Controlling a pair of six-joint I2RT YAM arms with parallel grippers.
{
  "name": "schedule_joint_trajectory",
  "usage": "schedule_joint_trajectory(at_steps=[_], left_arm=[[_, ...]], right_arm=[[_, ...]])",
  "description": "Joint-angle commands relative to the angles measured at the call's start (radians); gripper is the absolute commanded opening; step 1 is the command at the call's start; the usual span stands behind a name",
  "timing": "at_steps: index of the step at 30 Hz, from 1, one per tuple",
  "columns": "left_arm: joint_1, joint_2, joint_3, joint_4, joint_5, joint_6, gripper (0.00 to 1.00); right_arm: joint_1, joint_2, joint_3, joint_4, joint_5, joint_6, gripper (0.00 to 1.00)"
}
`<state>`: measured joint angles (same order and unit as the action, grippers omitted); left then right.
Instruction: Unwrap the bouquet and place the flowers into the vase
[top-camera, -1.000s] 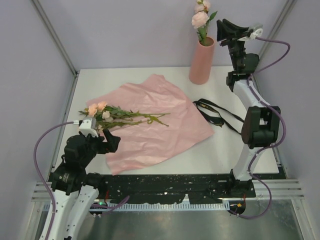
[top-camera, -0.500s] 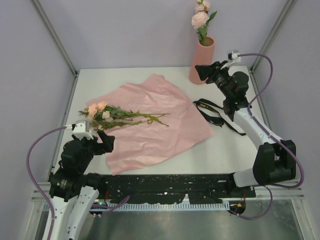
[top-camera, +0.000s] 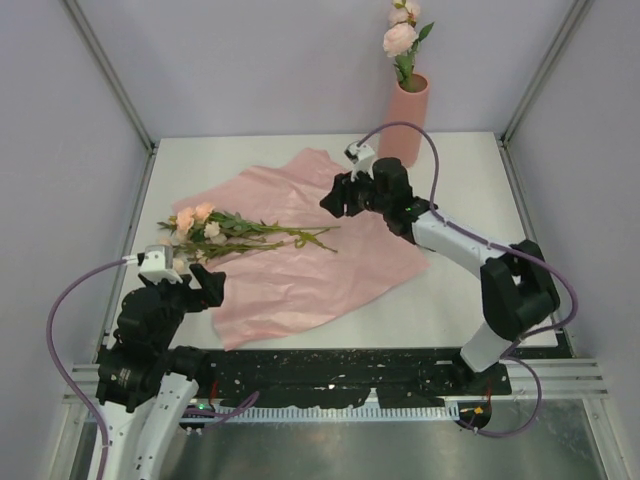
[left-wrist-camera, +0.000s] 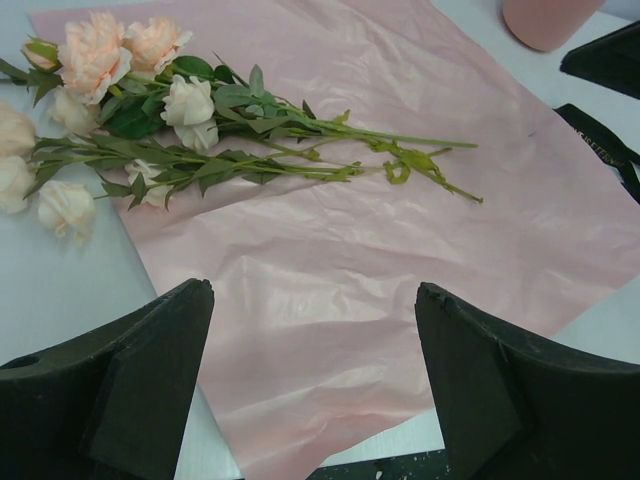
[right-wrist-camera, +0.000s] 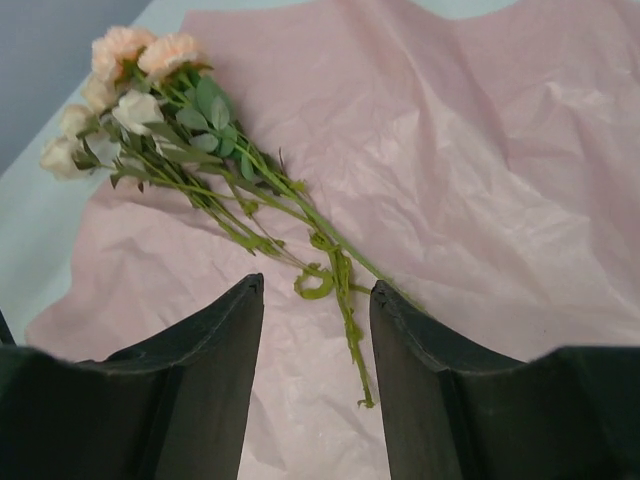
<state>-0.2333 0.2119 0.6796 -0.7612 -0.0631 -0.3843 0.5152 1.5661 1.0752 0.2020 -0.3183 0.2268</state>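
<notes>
Swinging down from the vase (top-camera: 404, 120), the right gripper (top-camera: 336, 198) now hangs over the stem ends of the flowers (top-camera: 235, 232), jaws parted, empty. Flowers lie on pink paper (top-camera: 330, 270) near the left edge of the table (top-camera: 460, 300); vase stands at the far edge. Left gripper (top-camera: 200, 285) gapes wide, empty.

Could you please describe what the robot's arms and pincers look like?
Both the left arm and right arm have white links joined by bulky black joints. A lilac cable loops from each wrist. The left pincer and right pincer each have two broad, matte black, wedge-shaped fingers.
</notes>
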Motion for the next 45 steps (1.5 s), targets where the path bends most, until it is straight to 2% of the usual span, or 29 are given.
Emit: schedule_joint_trajectory(at_steps=[1, 7, 21, 26, 36, 45], left_arm=[[0.003, -0.003, 0.014, 0.014, -0.015, 0.005, 0.87], [0.003, -0.011, 0.012, 0.016, -0.015, 0.005, 0.86], [0.003, -0.012, 0.011, 0.016, -0.017, 0.004, 0.87], [0.003, -0.011, 0.011, 0.016, -0.017, 0.004, 0.86], [0.003, -0.014, 0.011, 0.016, -0.02, 0.004, 0.87], [0.003, -0.017, 0.011, 0.016, -0.021, 0.005, 0.87]], right_arm=[[0.012, 0.164, 0.204, -0.258, -0.14, -0.154, 0.54], [0.062, 0.345, 0.383, -0.424, -0.128, -0.27, 0.6], [0.141, 0.623, 0.741, -0.598, -0.048, -0.334, 0.57], [0.167, 0.666, 0.802, -0.615, -0.038, -0.346, 0.57], [0.243, 0.721, 0.862, -0.575, 0.122, -0.419, 0.55], [0.278, 0.816, 0.97, -0.628, 0.177, -0.425, 0.57]])
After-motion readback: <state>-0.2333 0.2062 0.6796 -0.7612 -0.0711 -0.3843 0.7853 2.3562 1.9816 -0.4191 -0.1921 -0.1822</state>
